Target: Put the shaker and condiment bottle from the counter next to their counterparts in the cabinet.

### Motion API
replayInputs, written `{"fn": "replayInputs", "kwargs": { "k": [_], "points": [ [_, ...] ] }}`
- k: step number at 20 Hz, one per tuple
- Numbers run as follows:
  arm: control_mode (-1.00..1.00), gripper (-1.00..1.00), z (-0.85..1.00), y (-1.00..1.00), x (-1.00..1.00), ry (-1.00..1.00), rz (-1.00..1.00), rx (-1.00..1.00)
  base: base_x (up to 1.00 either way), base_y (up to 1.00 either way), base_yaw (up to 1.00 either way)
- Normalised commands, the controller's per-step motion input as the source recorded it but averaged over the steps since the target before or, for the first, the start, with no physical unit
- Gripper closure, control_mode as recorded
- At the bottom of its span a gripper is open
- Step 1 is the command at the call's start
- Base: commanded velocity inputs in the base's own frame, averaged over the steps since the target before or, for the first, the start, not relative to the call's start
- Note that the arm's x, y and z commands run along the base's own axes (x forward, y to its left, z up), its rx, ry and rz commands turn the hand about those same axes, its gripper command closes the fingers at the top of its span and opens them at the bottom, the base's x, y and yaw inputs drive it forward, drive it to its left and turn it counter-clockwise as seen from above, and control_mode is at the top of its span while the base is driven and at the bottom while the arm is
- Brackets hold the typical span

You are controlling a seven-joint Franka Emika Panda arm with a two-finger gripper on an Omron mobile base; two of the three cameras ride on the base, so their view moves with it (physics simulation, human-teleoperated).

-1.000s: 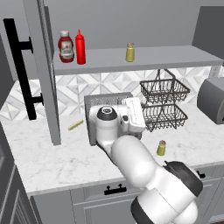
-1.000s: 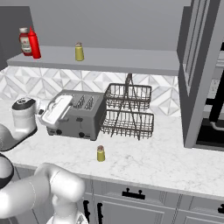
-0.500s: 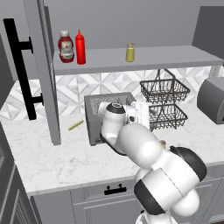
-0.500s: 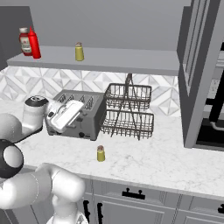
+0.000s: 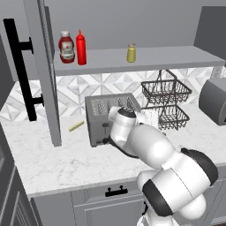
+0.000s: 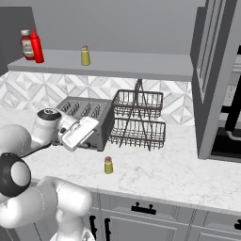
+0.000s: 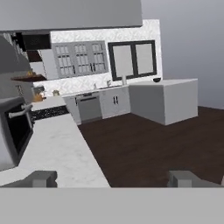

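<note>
Right base view — two shakers (image 6: pixel 108 165), two red bottles (image 6: pixel 36 46), one tool (image 7: pixel 111 178), tips apart.

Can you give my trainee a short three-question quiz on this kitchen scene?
1. True or false: the slim all-red squeeze bottle stands on the grey cabinet shelf.
2. Where is the small mustard-olive shaker? A) in the black wire basket rack B) on the white marble counter C) on the shelf
3. Fill in: the hand's fingers are ____.

Key: 1 true; 2 B; 3 open.
</note>
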Motion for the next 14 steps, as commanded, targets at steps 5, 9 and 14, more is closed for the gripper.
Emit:
{"fn": "replayInputs", "kwargs": {
  "k": [5, 9, 14],
  "points": [
    [-1.0, -1.0, -0.54, -0.15, -0.21, 0.05, 0.0, 0.0, 0.0, 0.0, 0.0],
    [-1.0, -1.0, -0.41, -0.05, -0.1, 0.06, 0.0, 0.0, 0.0, 0.0, 0.0],
    [-1.0, -1.0, -0.13, 0.0, 0.0, 0.08, 0.0, 0.0, 0.0, 0.0, 0.0]
  ]
}}
